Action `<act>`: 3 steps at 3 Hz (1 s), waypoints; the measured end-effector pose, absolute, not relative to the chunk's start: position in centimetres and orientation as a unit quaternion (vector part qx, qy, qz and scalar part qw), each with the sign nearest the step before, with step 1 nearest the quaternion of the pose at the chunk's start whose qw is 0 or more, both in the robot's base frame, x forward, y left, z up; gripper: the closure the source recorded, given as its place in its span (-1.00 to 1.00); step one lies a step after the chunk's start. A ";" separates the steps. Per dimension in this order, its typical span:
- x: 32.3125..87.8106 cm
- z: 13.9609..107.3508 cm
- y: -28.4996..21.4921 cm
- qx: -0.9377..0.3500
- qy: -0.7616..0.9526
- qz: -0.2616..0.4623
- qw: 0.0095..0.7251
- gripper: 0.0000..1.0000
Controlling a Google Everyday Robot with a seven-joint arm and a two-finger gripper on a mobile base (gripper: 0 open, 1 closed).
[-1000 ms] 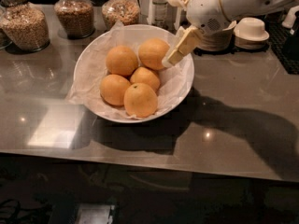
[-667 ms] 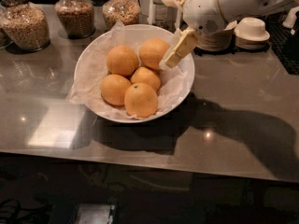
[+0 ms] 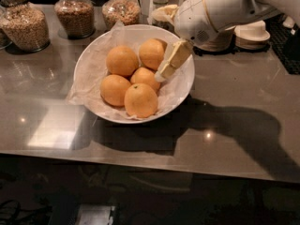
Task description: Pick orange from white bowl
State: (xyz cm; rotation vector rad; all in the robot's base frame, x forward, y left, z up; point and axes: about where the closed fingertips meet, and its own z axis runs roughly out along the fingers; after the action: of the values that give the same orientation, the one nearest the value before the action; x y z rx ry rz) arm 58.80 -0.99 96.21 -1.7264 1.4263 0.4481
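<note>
Orange (image 3: 152, 53) in the white bowl (image 3: 186, 86) sits beside our empty gripper (image 3: 163, 75); it is fully open. We judge this the approach step; next we must close around the fruit.

I see my gripper (image 3: 161, 73) now sits slightly lower and further left over the white bowl (image 3: 186, 87), nearer the back-right orange (image 3: 151, 53) than before.

One pale gripper (image 3: 162, 74) at the right inner wall of one wide white paper-lined bowl (image 3: 186, 86), five round orange fruits (image 3: 122, 60) just left of it, three grain-filled glass jars (image 3: 75, 15) beyond, further left
</note>
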 end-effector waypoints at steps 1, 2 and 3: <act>59.5 94.6 -0.7 -0.688 0.580 0.184 0.397 -0.86; 60.6 93.0 -0.9 -0.680 0.600 0.181 0.382 -0.62; 61.4 91.3 -1.3 -0.669 0.620 0.179 0.368 -0.62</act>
State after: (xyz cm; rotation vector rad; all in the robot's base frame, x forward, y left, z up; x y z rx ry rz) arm 61.44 -1.27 91.30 -1.7193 1.5930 0.4592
